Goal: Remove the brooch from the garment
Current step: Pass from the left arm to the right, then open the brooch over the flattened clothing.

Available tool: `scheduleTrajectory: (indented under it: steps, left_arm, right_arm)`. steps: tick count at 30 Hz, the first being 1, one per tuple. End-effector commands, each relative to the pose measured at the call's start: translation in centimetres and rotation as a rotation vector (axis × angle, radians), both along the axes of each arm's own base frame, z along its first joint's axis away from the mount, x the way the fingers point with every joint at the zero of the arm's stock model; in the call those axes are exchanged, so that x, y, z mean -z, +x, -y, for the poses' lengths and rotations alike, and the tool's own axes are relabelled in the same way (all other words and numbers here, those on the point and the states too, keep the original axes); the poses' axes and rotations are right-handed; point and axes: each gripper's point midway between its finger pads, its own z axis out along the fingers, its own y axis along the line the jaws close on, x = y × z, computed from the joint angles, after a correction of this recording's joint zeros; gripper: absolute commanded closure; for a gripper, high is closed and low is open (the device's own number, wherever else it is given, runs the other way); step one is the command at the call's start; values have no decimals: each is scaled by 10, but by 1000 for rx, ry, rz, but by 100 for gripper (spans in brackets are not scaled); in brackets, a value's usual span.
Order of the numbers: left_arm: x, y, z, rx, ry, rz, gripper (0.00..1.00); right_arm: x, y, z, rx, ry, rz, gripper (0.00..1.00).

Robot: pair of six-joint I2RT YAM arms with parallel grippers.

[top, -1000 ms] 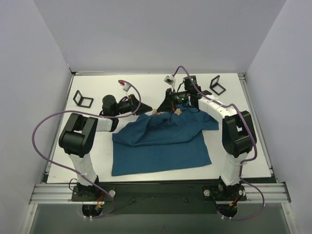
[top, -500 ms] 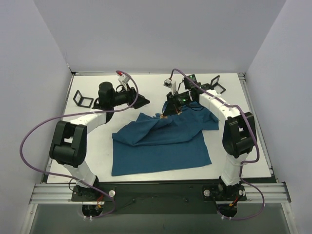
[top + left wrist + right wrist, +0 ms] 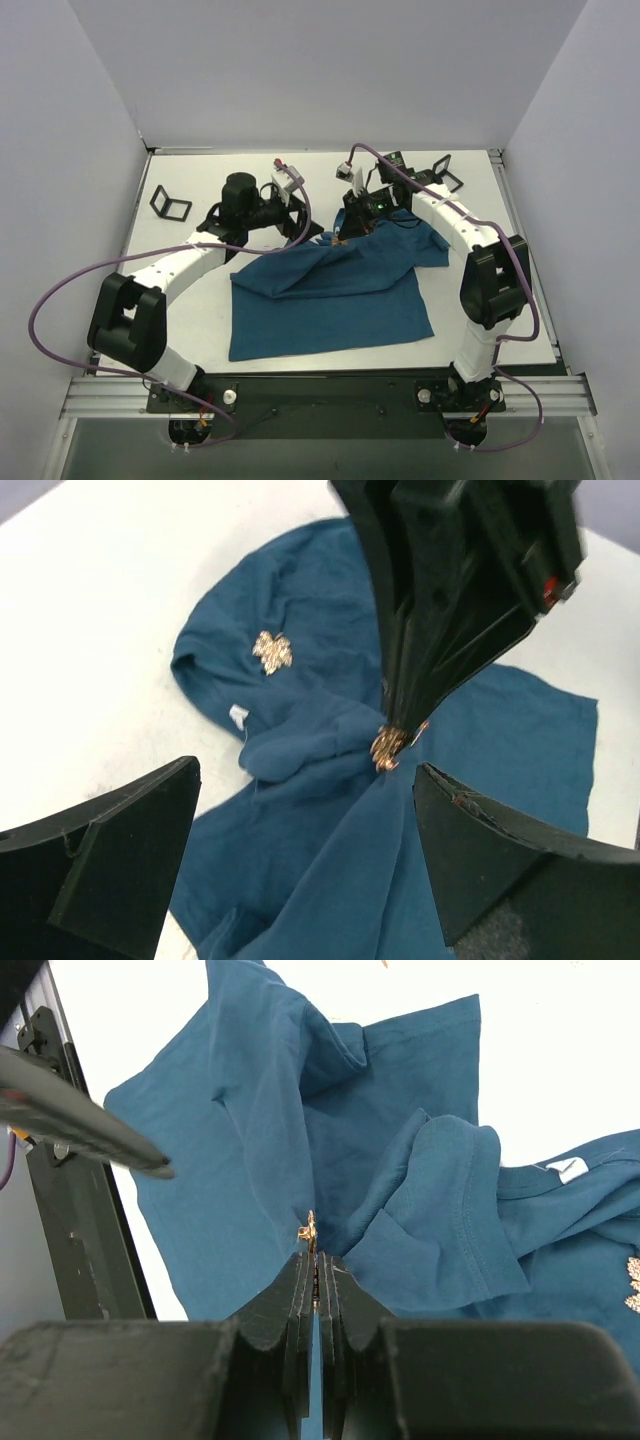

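At the far middle of the white surface [image 3: 205,320], the right end effector [image 3: 316,1260] is clamped on the tiny gold flower-like brooch [image 3: 387,748], tenting the dark teal cotton T-shirt [image 3: 330,300]. The left end effector [image 3: 305,770] hovers near, fingers apart. Probably mid-detach: next, the left should hold the fabric while the right pulls.
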Motion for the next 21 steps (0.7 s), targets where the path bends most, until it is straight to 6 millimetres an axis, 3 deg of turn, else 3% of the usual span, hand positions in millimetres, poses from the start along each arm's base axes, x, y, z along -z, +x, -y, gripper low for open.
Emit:
scheduleTrajectory:
  steps: [1,6,12,14,15,16,21]
  left_arm:
    - [-10,15,-16,-135,49,115,3]
    - [-31,19,-28,-189,122,197,3]
    - [-46,5,-22,-59,115,263,3]
    - [-31,8,-20,-51,136,188,3]
    - [-38,13,-18,-47,149,200,3]
    - [-26,15,-18,-49,166,145,3]
    - [-24,22,-9,-26,143,117,3]
  right_arm:
    - [-26,-4,0,-16,39,37,100]
    - [-30,-2,4,-3,49,37,100]
    - [-32,0,8,5,49,48,100]
    - [-33,0,11,7,49,51,100]
    - [-33,1,11,8,50,54,100]
    - [-35,2,13,11,52,57,100]
    - [-39,3,20,13,28,101,100]
